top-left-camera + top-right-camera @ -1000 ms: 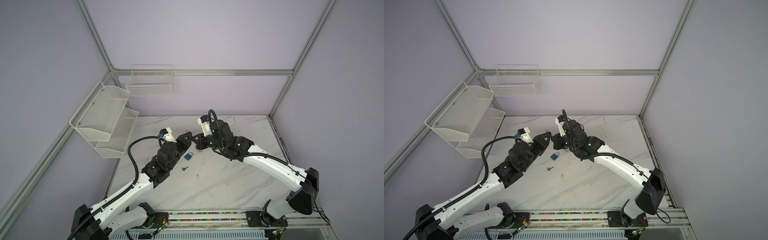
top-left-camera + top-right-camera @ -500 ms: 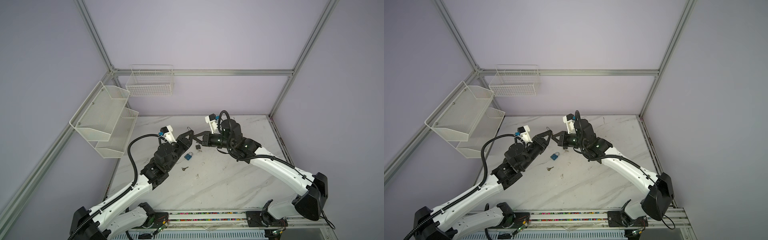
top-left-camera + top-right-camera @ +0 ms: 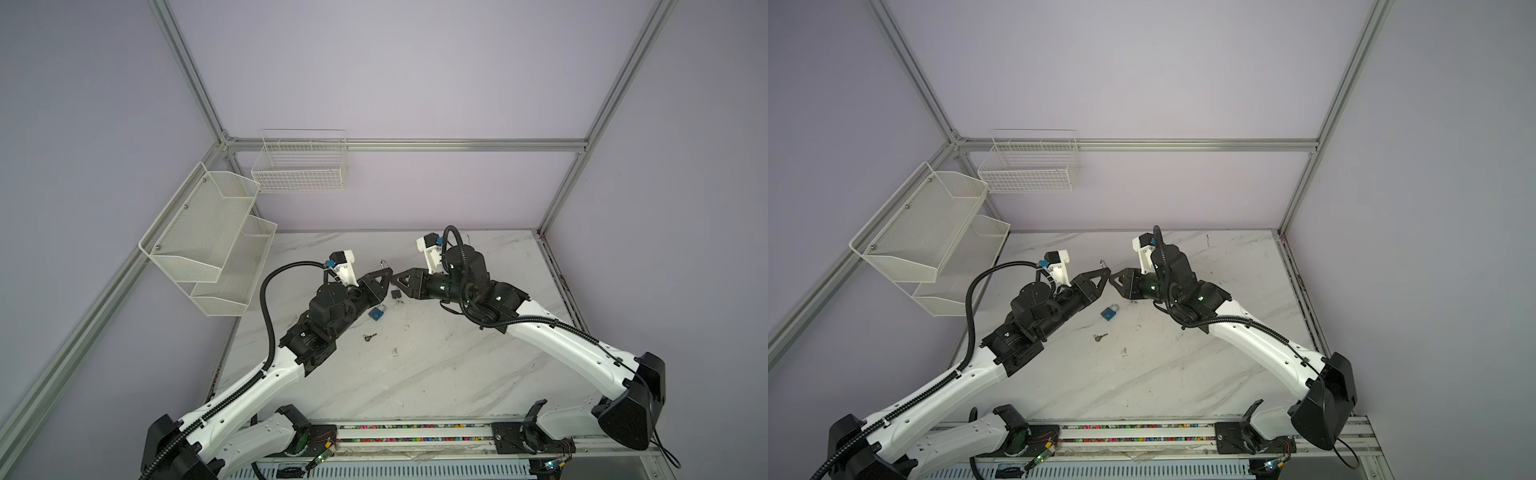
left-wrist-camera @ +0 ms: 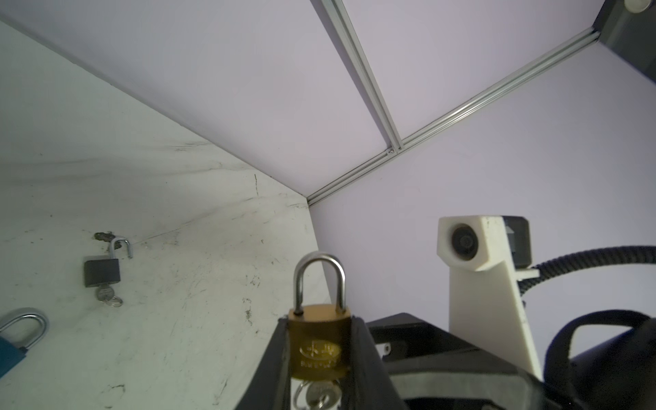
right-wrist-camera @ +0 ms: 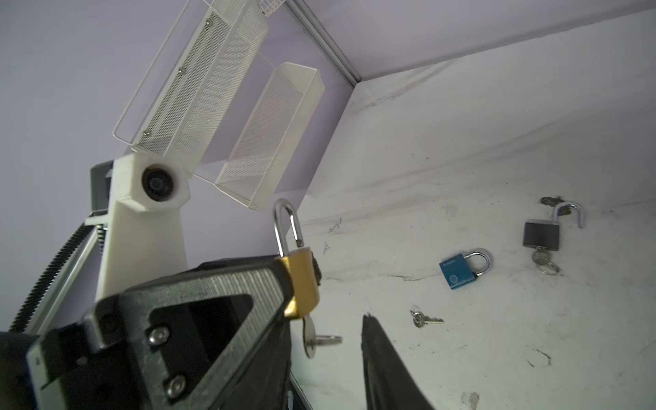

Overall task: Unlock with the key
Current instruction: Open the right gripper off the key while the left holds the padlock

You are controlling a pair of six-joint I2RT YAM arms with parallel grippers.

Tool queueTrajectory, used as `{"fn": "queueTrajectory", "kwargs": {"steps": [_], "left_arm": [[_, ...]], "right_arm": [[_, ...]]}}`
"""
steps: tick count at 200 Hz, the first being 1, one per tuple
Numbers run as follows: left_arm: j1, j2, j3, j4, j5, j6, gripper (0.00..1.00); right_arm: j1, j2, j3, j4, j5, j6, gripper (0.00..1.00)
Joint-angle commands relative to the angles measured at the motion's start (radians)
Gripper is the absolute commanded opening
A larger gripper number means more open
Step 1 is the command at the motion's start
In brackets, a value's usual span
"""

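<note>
- Left wrist view: clenching a brass padlock (image 4: 319,346) by its body in the left gripper (image 3: 386,274), holding it above the table (image 3: 436,374), left of centre, shackle (image 4: 319,262) up.
- Showing its key (image 5: 309,335) seated in the keyhole underneath; not revealing for certain a sprung shackle.
- Holding the right gripper (image 3: 397,279) slack just right of it, one finger (image 5: 380,355) clear of the key, grasping nothing.
- Judging one lock done: black padlock (image 5: 541,232) lying open below the grippers, key inside.
- Judging another left: blue padlock (image 5: 458,271) lying shut, loose key (image 5: 424,319) nearer.
- Working over scuffed white marble, inside lilac walls (image 3: 415,83) and aluminium framing (image 3: 415,144), mesh shelves (image 3: 208,232) left, wire basket (image 3: 299,166) far.
</note>
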State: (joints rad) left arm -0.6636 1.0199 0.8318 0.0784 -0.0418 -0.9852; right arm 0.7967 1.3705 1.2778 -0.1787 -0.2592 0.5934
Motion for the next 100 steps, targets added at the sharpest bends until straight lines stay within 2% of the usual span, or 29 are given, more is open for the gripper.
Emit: {"fn": "queueTrajectory", "kwargs": {"steps": [1, 26, 61, 100], "left_arm": [[-0.015, -0.002, 0.067, -0.127, -0.002, 0.166, 0.05], [-0.015, -0.028, -0.028, -0.035, -0.002, 0.338, 0.04], [-0.016, -0.007, -0.177, 0.179, 0.079, 0.611, 0.00], [-0.025, 0.060, -0.257, 0.385, 0.133, 0.802, 0.00]], "right_arm": [[-0.007, -0.081, 0.012, -0.073, 0.167, -0.145, 0.48], [-0.010, -0.130, 0.039, -0.205, 0.267, -0.207, 0.65], [-0.010, -0.042, 0.172, -0.410, 0.213, -0.285, 0.71], [-0.010, 0.048, 0.257, -0.523, 0.216, -0.326, 0.76]]}}
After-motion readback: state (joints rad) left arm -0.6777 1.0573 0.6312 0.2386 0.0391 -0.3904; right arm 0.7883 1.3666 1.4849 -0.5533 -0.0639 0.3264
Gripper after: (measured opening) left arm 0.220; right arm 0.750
